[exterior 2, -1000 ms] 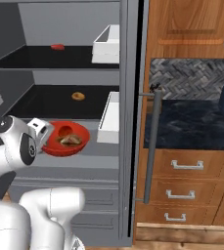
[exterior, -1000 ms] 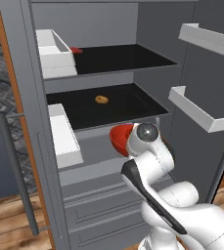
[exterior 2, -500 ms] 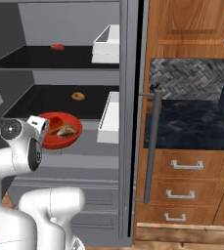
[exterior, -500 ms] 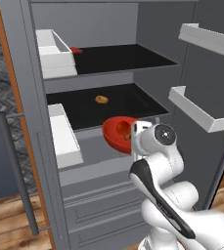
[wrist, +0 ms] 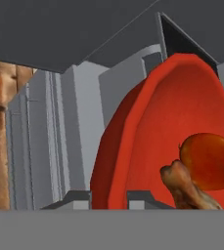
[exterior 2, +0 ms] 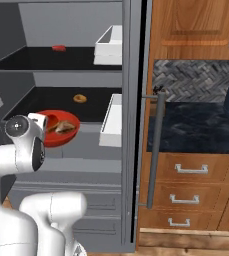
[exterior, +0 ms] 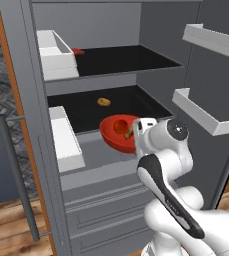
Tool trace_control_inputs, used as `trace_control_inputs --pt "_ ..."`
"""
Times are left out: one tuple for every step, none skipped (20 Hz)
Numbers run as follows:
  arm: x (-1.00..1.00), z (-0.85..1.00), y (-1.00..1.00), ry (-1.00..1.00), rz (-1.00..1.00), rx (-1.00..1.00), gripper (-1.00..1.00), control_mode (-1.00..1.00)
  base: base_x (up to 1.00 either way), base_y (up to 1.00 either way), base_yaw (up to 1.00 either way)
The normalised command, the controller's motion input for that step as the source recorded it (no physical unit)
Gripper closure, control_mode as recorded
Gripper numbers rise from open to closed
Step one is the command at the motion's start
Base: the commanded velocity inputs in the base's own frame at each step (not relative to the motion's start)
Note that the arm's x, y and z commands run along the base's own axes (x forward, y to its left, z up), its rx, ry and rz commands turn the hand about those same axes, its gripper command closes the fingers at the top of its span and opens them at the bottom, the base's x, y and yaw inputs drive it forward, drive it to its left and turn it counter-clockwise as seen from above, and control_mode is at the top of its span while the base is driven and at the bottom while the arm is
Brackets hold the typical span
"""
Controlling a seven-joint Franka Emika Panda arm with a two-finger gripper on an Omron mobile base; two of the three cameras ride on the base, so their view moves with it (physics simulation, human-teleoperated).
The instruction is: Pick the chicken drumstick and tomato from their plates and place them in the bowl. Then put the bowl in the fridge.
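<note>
Fridge (exterior: 36, 90) interior, door open, black shelves. Gripper (wrist: 108, 197) pinched tight on rim of bowl (exterior: 117, 131), holding it at front edge of lower shelf (exterior 2: 46, 97). Inside bowl, just ahead of fingers: chicken drumstick (wrist: 187, 188) w/ tomato (wrist: 209, 161) touching it. White bin (exterior: 66, 137) beside bowl; small brown item (exterior: 104, 102) farther back on shelf.

Glossy white rounded arm (exterior: 172, 150); dark joints; black strip along link
</note>
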Motion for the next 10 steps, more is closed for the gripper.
trace_control_inputs --pt "-0.08 0.32 0.0 0.0 0.13 -0.09 1.0 -1.0 0.0 0.0 0.0" --pt "-0.08 0.34 0.0 0.0 0.12 -0.11 1.0 -1.0 0.0 0.0 0.0" --pt "-0.06 0.31 0.0 0.0 0.1 -0.13 1.0 -1.0 0.0 0.0 0.0" --pt "-0.07 0.36 0.0 0.0 0.09 -0.15 1.0 -1.0 0.0 0.0 0.0" --pt "-0.07 0.31 0.0 0.0 0.07 -0.15 1.0 -1.0 0.0 0.0 0.0" --pt "-0.05 0.34 0.0 -0.01 0.06 -0.13 1.0 -1.0 0.0 0.0 0.0" --pt "0.0 0.29 0.02 -0.04 0.0 -0.12 1.0 -1.0 0.0 0.0 0.0" --pt "0.0 0.31 0.0 -0.04 0.0 -0.13 1.0 -1.0 0.0 0.0 0.0" --pt "0.0 0.3 0.0 -0.15 0.0 -0.14 1.0 -1.0 0.0 0.0 0.0" --pt "0.0 0.3 0.01 -0.19 0.0 -0.13 1.0 -1.0 0.0 0.0 0.0"
